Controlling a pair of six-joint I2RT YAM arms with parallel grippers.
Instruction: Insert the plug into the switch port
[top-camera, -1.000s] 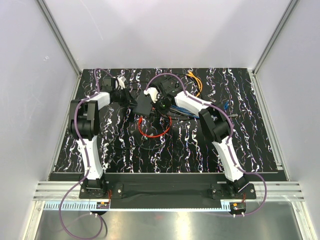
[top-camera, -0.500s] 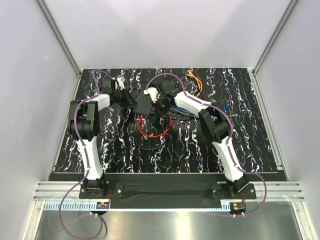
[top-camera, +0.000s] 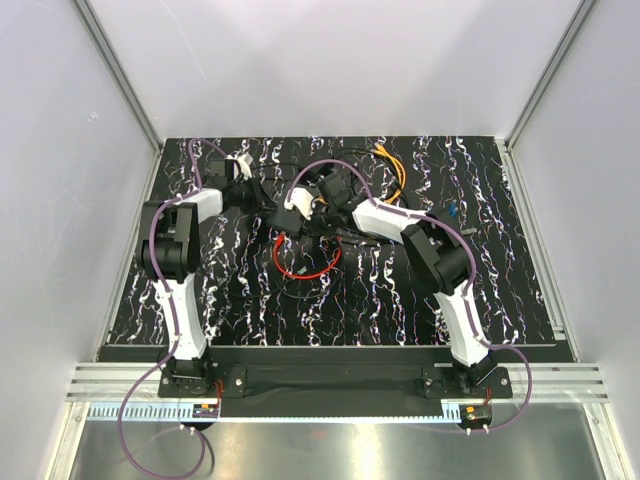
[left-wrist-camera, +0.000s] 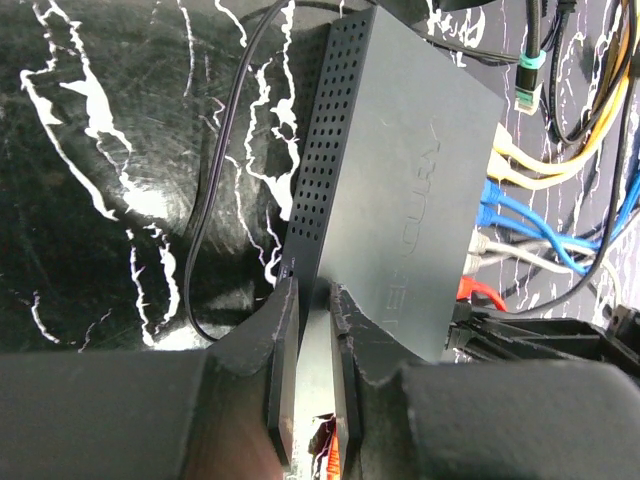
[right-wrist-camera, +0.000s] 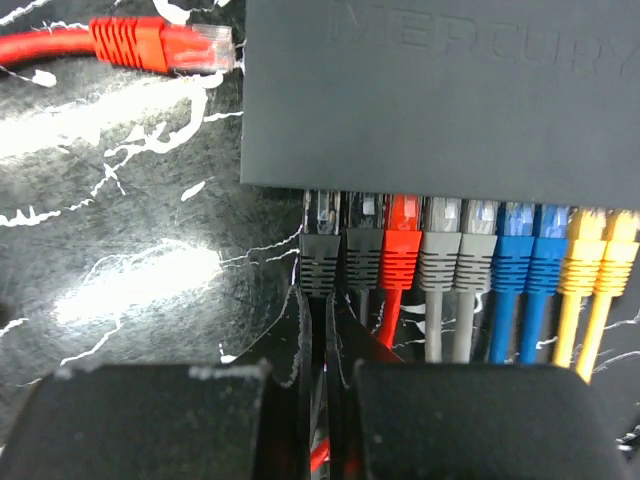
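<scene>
White-walled booth (top-camera: 330, 60) around a black mat (top-camera: 500, 290) veined in white; left arm (top-camera: 170, 240) and right arm (top-camera: 440, 260) both reaching to the far middle of it, wrists close together.

Between the two hands, the switch (left-wrist-camera: 400, 180): flat dark-grey box, perforated along the side nearest the left gripper (left-wrist-camera: 312, 295), raised lettering on its top face. Left gripper closed down to a narrow gap on the near corner of the switch, one finger on each side of it; box stretching away ahead of the fingertips.

Right gripper (right-wrist-camera: 322, 300) pressed fully together, pointing at the socket edge from just behind the cables; cannot tell whether anything is pinched between its fingers, only a sliver of red showing deep in the slit.

Red cable (top-camera: 300, 276) looped on the mat on the near side of both hands; thin black lead (left-wrist-camera: 200, 250) curving left of the left gripper's fingers.

Directly ahead of the right fingertips, almost touching, a dark-booted plug (right-wrist-camera: 320, 262), its clear head under the switch's edge at the end socket; to its right, a row of further plugs (right-wrist-camera: 500, 265) along the same edge: one dark, one red, two grey, two blue, two yellow.

Up and to the left of the right gripper, outside the sockets, a loose red plug (right-wrist-camera: 165, 45) lying on the mat just beside the switch's corner, clear tip toward the box.
</scene>
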